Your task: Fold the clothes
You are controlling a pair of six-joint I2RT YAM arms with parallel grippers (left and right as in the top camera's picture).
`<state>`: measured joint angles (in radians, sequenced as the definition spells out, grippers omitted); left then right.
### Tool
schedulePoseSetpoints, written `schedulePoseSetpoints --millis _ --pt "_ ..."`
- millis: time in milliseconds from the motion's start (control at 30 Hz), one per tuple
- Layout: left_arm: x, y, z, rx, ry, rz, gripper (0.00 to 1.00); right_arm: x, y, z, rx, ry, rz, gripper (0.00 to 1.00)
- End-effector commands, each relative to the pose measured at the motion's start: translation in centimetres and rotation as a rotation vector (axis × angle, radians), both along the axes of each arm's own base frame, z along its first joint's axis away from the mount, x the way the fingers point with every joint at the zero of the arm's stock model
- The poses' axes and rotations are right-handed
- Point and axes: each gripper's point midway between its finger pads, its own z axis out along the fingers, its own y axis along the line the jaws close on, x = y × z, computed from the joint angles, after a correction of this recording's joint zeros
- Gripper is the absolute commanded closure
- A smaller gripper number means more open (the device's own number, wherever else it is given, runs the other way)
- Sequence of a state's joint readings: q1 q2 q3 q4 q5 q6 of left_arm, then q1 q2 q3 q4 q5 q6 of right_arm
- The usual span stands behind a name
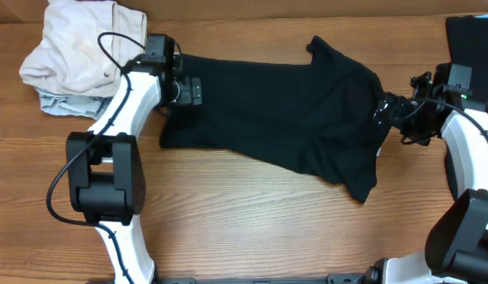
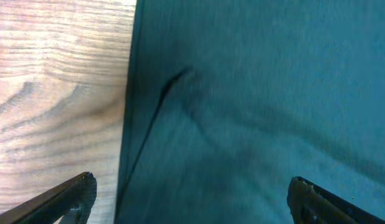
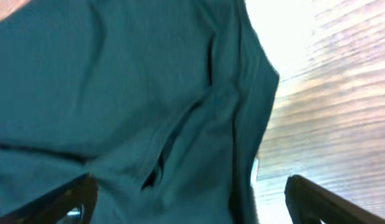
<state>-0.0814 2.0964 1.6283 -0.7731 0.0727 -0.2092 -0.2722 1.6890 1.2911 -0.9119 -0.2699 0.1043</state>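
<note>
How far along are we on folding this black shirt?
Done: the black T-shirt lies spread out on the table. In hand: nothing; left gripper and right gripper, jaws open, sit at its ends. Left: every fold; none shows yet.

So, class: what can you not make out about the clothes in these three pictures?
- Overhead: black cloth at top right, cut off by the edge; its kind is unknown.
- Overhead: pale pile, bunched up; number of garments unclear.
- Overhead: left gripper covers one end of the T-shirt.
- Right wrist: blurred; which part of the T-shirt is unclear.
</note>
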Motion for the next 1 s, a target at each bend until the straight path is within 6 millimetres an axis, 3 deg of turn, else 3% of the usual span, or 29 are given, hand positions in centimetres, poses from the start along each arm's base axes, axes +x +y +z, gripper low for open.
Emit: schedulePoseSetpoints --millis 0,100,200,333,467,567,633,667,800,967 --pt "2.3 0.5 4.9 -0.086 -0.064 -0.050 0.00 2.4 0.0 5.5 -0.026 -0.100 0.047 0.00" --pt "3.1 0.3 10.7 -0.077 -0.125 -0.120 0.00 3.1 0.9 10.9 -0.050 -0.166 0.110 0.00" --pt "3.8 -0.6 15.9 -0.052 -0.216 -0.186 0.00 3.8 2.4 14.5 -0.073 -0.229 0.159 0.00" --pt "4.8 -1.1 19.0 -0.004 -0.309 -0.215 0.00 4.1 3.9 15.7 -0.102 -0.256 0.200 0.00" --pt "6.7 -1.3 19.3 0.015 -0.378 -0.222 0.00 4.4 5.2 14.9 -0.093 -0.237 0.233 0.00" --pt "8.9 -1.5 17.6 0.016 -0.402 -0.224 0.00 4.5 5.4 14.3 -0.091 -0.222 0.237 0.00" --pt "10.3 -1.6 15.3 0.015 -0.394 -0.224 0.00 4.5 5.4 14.0 -0.089 -0.214 0.237 0.00" --pt "11.4 -1.7 12.5 0.016 -0.369 -0.224 0.00 4.5 5.4 13.7 -0.087 -0.207 0.238 0.00" --pt "13.1 -1.7 6.1 0.020 -0.310 -0.223 0.00 4.4 5.4 13.1 -0.084 -0.193 0.238 0.00" --pt "14.0 -1.3 0.9 0.060 -0.266 -0.249 0.00 4.4 5.4 12.9 -0.084 -0.190 0.238 0.00"
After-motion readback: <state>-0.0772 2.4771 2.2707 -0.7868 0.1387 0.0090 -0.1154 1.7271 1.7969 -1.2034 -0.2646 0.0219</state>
